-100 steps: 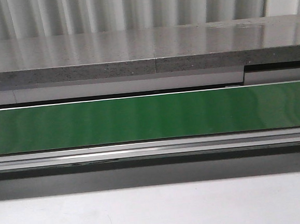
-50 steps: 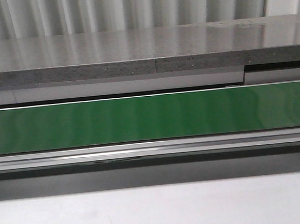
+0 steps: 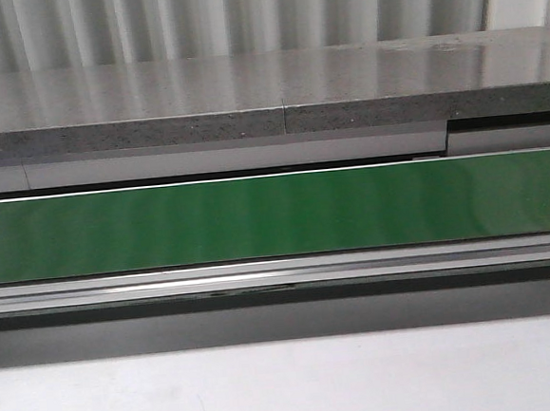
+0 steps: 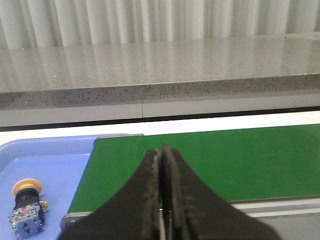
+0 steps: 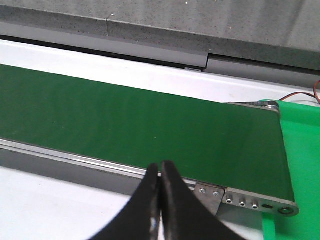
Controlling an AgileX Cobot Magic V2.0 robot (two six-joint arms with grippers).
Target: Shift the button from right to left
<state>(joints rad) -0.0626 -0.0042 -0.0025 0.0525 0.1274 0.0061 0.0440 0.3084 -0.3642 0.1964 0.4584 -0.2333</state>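
My left end effector [image 4: 161,200] has matt black fingers, worn and scuffed along the inner edges. The conveyor belt [image 3: 276,215] looks like smooth green rubber with a soft sheen, framed by brushed metal rails [image 3: 280,274]. The stone ledge [image 3: 247,93] is speckled grey and polished glossy. The button [image 4: 26,207] has a glossy yellow plastic cap and lies in a smooth blue plastic tray [image 4: 45,160].

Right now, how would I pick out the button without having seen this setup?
Find the green conveyor belt and follow it to the end where a blue tray sits. The button lies alone in that tray: a round yellow cap, a black collar and a blue, partly clear block with metal screws.
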